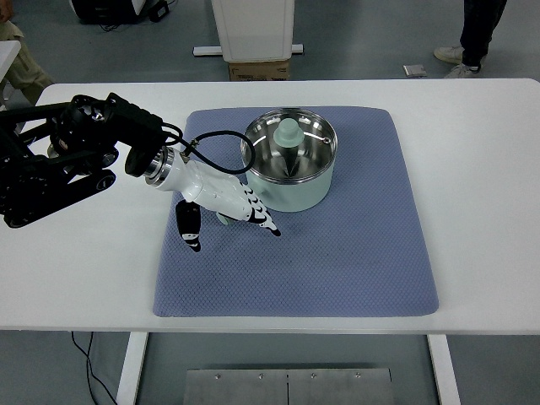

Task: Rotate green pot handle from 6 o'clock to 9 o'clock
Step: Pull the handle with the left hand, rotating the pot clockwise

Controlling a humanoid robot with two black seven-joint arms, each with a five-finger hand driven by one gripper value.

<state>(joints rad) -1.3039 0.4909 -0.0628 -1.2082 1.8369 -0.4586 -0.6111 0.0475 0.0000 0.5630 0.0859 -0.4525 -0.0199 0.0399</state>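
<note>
The pale green pot (297, 191) stands on the blue-grey mat (337, 253), a glass lid with a green knob (288, 132) on top. Its handle (223, 218) shows only as a small green bit at the pot's lower left, around 8 o'clock, mostly hidden under my left hand (232, 221). That hand lies over the handle against the pot's left side. Its fingers (261, 221) stretch right along the pot's base and the thumb (191, 229) points down at the mat. I cannot see whether the hand presses on the handle.
My black left arm (59, 160) crosses the white table (481, 169) from the left edge. Beyond the far edge stand a white pedestal (253, 29) and a cardboard box (259, 70). A person's legs (472, 34) show at the top right, another person's leg (21, 59) at the top left.
</note>
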